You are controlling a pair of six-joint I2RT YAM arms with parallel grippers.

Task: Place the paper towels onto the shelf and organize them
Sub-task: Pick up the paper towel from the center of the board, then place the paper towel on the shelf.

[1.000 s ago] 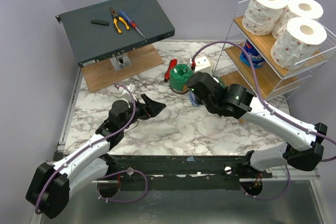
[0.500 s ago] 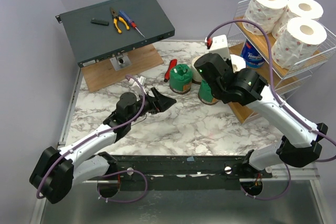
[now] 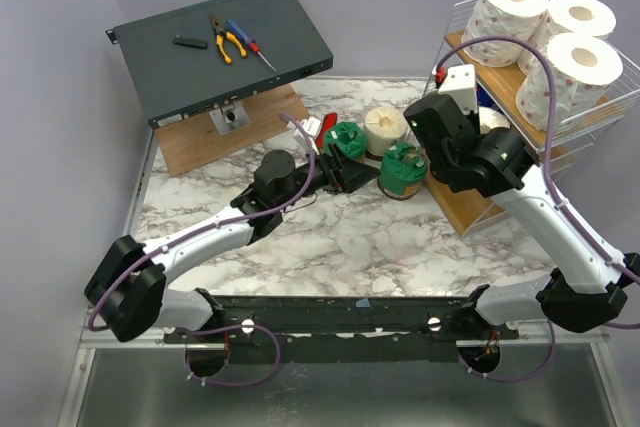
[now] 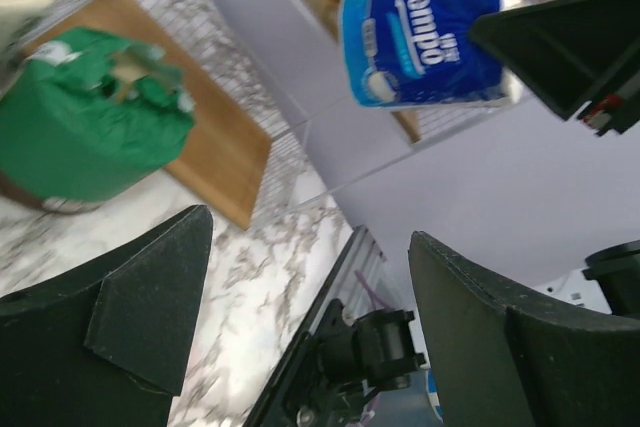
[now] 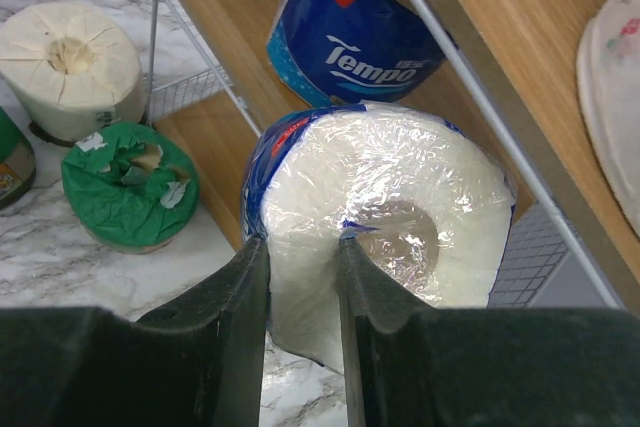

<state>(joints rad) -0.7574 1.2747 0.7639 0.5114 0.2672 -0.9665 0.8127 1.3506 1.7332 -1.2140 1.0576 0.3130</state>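
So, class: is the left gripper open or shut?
Open: the left gripper has its fingers wide apart, nothing between them; a green-wrapped roll sits beyond.

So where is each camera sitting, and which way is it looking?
Top external: high up behind the robot, looking down on the table and shelf; both arms show whole.
Left wrist: low on the left arm, looking across at the shelf; the open left gripper frames the picture.
Right wrist: on the right arm, looking down at the shelf's wooden tiers; the right gripper pinches the held blue roll.
Shared: both wrist views show the held blue roll and the green roll beside the shelf.
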